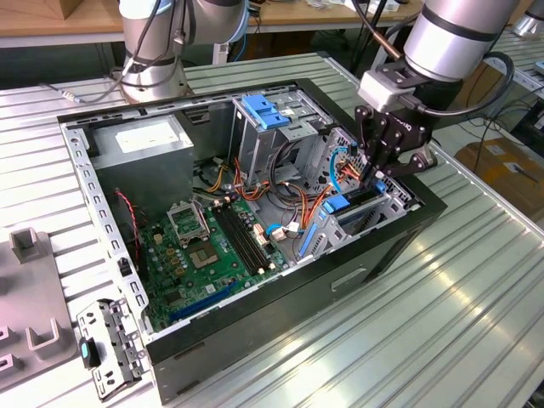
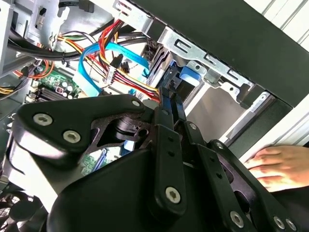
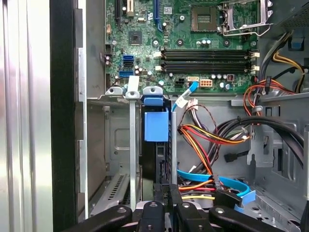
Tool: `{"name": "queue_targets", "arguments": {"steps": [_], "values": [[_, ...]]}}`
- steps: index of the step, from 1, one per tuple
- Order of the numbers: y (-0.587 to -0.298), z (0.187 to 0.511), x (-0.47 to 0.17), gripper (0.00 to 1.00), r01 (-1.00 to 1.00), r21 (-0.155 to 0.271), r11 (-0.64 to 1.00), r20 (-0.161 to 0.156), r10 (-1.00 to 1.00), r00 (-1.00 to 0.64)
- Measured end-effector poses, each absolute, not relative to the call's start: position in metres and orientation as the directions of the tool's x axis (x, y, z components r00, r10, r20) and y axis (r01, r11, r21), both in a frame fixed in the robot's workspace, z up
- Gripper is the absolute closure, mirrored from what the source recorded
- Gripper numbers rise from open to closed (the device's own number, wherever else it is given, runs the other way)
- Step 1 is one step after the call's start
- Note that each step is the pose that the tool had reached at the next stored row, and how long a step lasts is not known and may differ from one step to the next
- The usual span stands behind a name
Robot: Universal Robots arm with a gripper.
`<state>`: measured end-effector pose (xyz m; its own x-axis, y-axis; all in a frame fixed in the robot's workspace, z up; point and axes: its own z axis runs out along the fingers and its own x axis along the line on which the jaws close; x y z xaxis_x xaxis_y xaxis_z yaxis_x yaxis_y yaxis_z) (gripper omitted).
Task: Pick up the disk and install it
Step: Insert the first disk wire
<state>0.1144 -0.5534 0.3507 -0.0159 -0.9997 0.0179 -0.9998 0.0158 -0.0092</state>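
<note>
Already we have our gripper (image 1: 380, 167) down inside the computer case (image 1: 382, 246), its fingers drawn narrow onto the edge of the disk (image 3: 155, 145), which stands on edge part-way down the drive bay (image 3: 116, 145) with its blue carrier tab showing; by our judgement the pick-up is done and the seating is left. Beyond it, 1 bundle of red, yellow and blue cables (image 3: 207, 140) crowds the bay, a hand (image 2: 282, 166) rests outside the case wall, and farther off lie the motherboard (image 1: 212, 246) and power supply (image 1: 140, 144).
</note>
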Motion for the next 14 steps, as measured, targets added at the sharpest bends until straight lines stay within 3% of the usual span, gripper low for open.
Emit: {"name": "queue_targets", "arguments": {"steps": [14], "values": [[-0.5534, 0.3428, 0.1151, 0.84, -0.999, -0.008, 0.031, 0.018, -0.999, -0.031]]}}
